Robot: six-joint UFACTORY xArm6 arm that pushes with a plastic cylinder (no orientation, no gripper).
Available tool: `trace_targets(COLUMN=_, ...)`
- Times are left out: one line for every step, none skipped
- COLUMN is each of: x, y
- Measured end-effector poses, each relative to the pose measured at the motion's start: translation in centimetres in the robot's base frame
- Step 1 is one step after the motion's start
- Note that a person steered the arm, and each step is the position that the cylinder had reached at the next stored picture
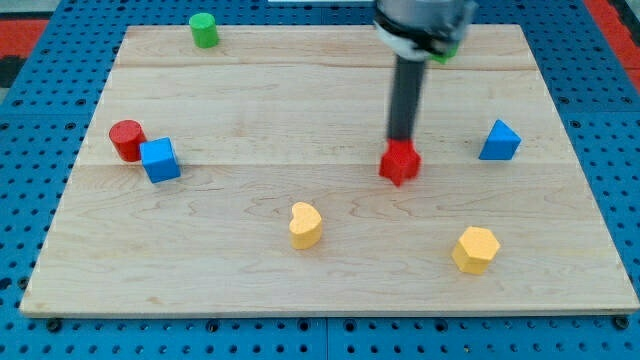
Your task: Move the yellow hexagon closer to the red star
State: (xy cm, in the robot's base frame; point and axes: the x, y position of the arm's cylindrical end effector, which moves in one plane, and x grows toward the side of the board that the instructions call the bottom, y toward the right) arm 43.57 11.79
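Note:
The yellow hexagon (475, 249) lies near the view's bottom right of the wooden board (250, 110). The red star (399, 163) lies right of the board's middle, up and to the left of the hexagon. My dark rod comes down from the view's top, and my tip (400, 139) stands at the star's top edge, touching or almost touching it. The tip is far from the yellow hexagon.
A yellow heart (305, 225) lies left of the hexagon. A blue triangle (500, 141) lies at the right. A red cylinder (127, 139) and a blue cube (160, 160) touch at the left. A green cylinder (204, 30) stands at the top left. Another green block (447, 52) is partly hidden behind the arm.

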Motion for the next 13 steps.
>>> trace_targets(x=0.8, y=3.1)
trace_targets(x=0.8, y=3.2)
trace_targets(x=5.0, y=7.9)
trace_targets(x=9.7, y=14.3)
trace_targets(x=16.9, y=16.1)
trace_targets(x=18.3, y=12.7)
trace_targets(x=18.2, y=9.8)
trace_targets(x=18.2, y=8.9)
trace_targets(x=18.2, y=7.3)
trace_targets(x=18.2, y=6.6)
trace_targets(x=16.4, y=5.4)
trace_targets(x=13.8, y=4.5)
trace_targets(x=13.1, y=4.1)
